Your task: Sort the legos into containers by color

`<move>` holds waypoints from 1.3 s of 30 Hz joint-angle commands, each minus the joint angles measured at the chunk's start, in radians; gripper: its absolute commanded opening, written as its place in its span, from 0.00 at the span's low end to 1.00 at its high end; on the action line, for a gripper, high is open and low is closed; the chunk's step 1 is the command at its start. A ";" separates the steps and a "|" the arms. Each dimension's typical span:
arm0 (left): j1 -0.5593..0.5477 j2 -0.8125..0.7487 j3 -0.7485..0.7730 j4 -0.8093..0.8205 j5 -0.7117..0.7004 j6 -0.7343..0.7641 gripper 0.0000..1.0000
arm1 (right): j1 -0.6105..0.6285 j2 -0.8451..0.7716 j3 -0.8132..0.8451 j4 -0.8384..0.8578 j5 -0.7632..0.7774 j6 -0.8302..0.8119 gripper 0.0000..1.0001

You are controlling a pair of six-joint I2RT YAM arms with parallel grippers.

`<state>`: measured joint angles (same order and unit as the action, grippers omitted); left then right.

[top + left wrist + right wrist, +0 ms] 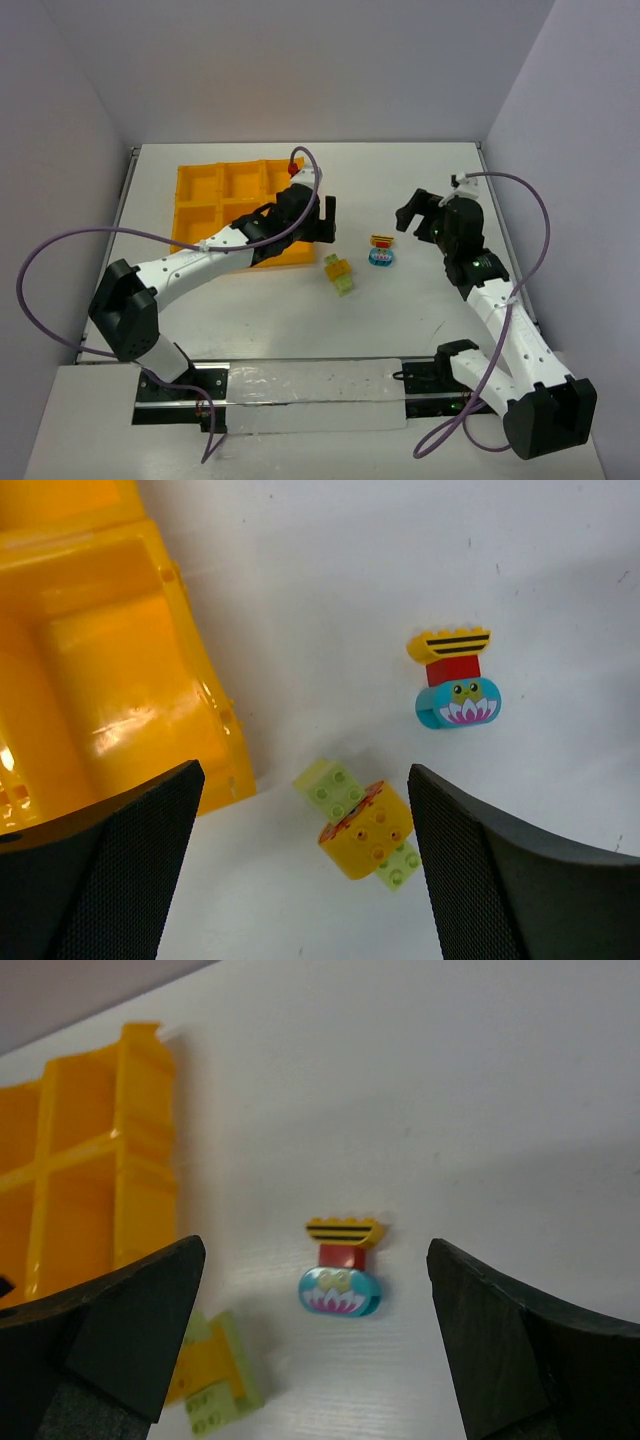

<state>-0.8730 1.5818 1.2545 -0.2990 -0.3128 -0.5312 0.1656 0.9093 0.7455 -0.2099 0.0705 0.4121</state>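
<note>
Since the left pincer [300, 880] is held wide open and empty, as is the right pincer [315, 1350], sorting is judged barely begun. Just ahead of the left one a yellow-green stack [365, 830] is seen, with a striped-red-blue stack [455, 685] beyond it, both unsplit on the table [330, 570]. The tray [120, 630] is walled close on the left, so freer room is judged rightward.

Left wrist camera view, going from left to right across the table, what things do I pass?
orange-yellow tray → yellow and lime green lego cluster → stack of yellow, red and light blue legos
</note>
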 commanded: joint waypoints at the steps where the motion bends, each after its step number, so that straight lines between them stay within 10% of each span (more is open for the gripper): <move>1: 0.006 -0.039 -0.010 -0.022 0.067 -0.057 0.91 | 0.155 0.030 0.003 -0.052 -0.066 0.003 1.00; 24: 0.239 -0.291 -0.132 -0.073 0.044 -0.223 0.91 | 0.562 0.334 0.105 -0.148 0.006 0.009 1.00; 39: -0.045 0.075 0.146 -0.206 0.233 0.257 0.85 | 0.109 -0.068 -0.014 -0.212 0.061 0.136 1.00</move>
<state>-0.8786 1.5969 1.2786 -0.4351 -0.1309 -0.4435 0.3616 0.9204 0.7528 -0.3864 0.1090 0.5067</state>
